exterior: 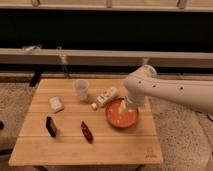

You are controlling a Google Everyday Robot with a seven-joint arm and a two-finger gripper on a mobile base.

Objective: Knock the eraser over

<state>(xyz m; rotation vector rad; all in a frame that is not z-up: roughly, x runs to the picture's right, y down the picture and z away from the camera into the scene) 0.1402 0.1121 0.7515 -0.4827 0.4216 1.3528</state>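
The eraser (50,126) is a small dark block on the left front part of the wooden table (115,147); it looks to be standing on a narrow edge. A dark red pepper-shaped thing (87,131) lies to its right. My gripper (128,106) hangs at the end of the white arm (170,92), which reaches in from the right. It sits over the orange bowl (120,126), far to the right of the eraser and apart from it.
A whitish square block (56,104) lies behind the eraser. A clear cup (81,89) stands at the back middle. A white bottle (105,97) lies on its side beside the bowl. A low ledge (75,56) runs behind the table.
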